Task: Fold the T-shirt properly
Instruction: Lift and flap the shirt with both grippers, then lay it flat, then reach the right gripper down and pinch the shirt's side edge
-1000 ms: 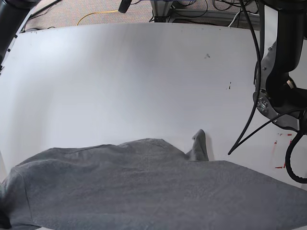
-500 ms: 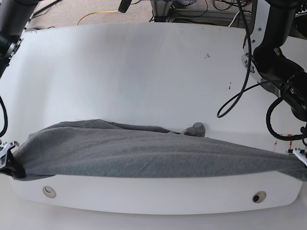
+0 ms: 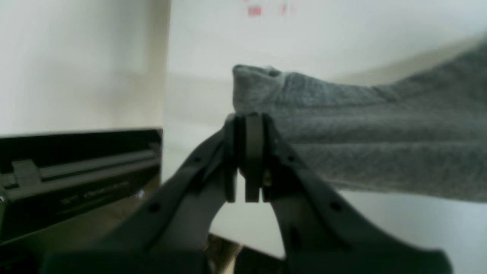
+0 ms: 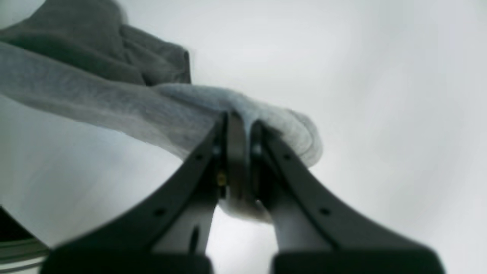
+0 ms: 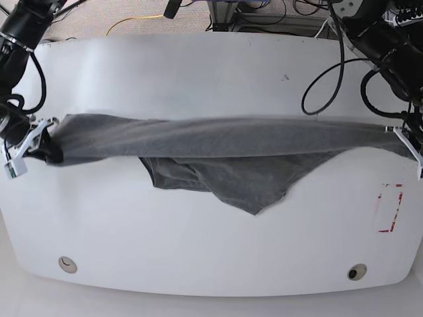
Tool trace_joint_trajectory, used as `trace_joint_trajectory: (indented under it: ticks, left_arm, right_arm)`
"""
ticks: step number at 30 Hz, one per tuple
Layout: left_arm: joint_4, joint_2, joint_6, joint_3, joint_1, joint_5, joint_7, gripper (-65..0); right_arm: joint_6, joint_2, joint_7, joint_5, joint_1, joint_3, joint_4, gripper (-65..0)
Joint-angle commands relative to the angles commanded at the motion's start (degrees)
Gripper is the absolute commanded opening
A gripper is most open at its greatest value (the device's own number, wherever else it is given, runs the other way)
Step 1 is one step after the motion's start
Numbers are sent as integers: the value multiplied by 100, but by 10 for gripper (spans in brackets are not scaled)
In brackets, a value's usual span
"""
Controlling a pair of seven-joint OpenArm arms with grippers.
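Note:
The grey T-shirt is stretched in a taut band across the middle of the white table. A loose fold of it droops down to a point below the band. In the base view my right gripper holds the band's left end and my left gripper holds its right end. The left wrist view shows the left gripper shut on a bunched corner of the T-shirt. In the right wrist view the right gripper is shut on a rolled edge of the T-shirt.
Red marks lie on the table near its right edge. Two round holes sit close to the front edge. Black cables hang from the arm at the right. A black box shows beside the table.
Both grippers have carried the T-shirt from the front edge back toward the table's middle. It still hangs stretched between them, now with a fold drooping below.

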Motion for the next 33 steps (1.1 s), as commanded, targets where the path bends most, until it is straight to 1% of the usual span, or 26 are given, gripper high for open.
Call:
trace_joint_trajectory:
  ticks: [3, 5, 6, 9, 11, 12, 15, 17, 19, 21, 22, 23, 24, 25, 26, 28, 30, 31, 33]
  left_arm:
    - [-9, 0, 0, -44, 589, 9, -378, -650]
    - [-26, -9, 0, -44, 941, 9, -712, -650]
    - [-26, -9, 0, -44, 1090, 9, -844, -650]
    - [-53, -9, 0, -44, 1442, 26, -1275, -650]
    - [-185, -18, 0, -9, 1591, 35, -1530, -650]
    - [-308, -18, 0, -9, 1626, 35, -1618, -650]
    - [-651, -88, 0, -62, 1618, 44, -1635, -650]
    - [-800, -185, 0, -70, 1609, 44, -1635, -650]
    - [-949, -211, 0, -105, 1600, 44, -1635, -650]
    - [-1020, -220, 0, -185, 1600, 44, -1644, -650]
    - [-1029, -220, 0, -220, 1591, 44, -1644, -650]
    - [-1029, -220, 0, -229, 1591, 44, -1644, -650]
    - [-1029, -220, 0, -229, 1591, 44, -1644, -650]
    - [-1020, -220, 0, -229, 1591, 44, -1644, -650]
    - [-1020, -220, 0, -229, 1591, 44, -1644, -650]
    - [-1029, -220, 0, -229, 1591, 44, -1644, -650]
    - [-1029, -220, 0, -229, 1591, 44, -1644, -650]
    - [-1029, -220, 0, -229, 1591, 44, -1644, -650]
    - [-1029, -220, 0, -237, 1591, 44, -1644, -650]
  right_arm:
    - [0, -211, 18, 0, -527, 44, 0, -650]
    - [0, -334, 26, -9, -826, 97, -18, -650]
    - [0, -448, 26, -9, -958, 167, -9, -650]
    - [0, -677, 26, -18, -1310, 334, -18, -650]
    - [0, -774, 26, -18, -1424, 334, -26, -650]
    - [0, -826, 26, -18, -1486, 325, -26, -650]
    - [0, -941, 26, -26, -1697, 334, -35, -650]
    - [0, -949, 26, -35, -1741, 325, -44, -625]
    - [0, -1020, 26, -105, -1820, 343, -44, -558]
    - [0, -1081, 26, -343, -1881, 343, -44, -484]
    - [0, -1099, 26, -519, -1881, 343, -44, -436]
    - [0, -1108, 26, -712, -1890, 343, -44, -371]
    - [0, -1152, 26, -826, -1890, 343, -44, -327]
    - [0, -1196, 26, -905, -1908, 352, -35, -282]
    - [0, -1213, 26, -958, -1916, 387, -18, -222]
    - [0, -1231, -18, -905, -1960, 659, 0, -133]
    - [0, -1231, -18, -800, -1969, 853, 26, -84]
    - [0, -1213, -18, -695, -1969, 993, 62, -49]
    - [0, -1196, -18, -536, -1952, 1187, 123, -27]
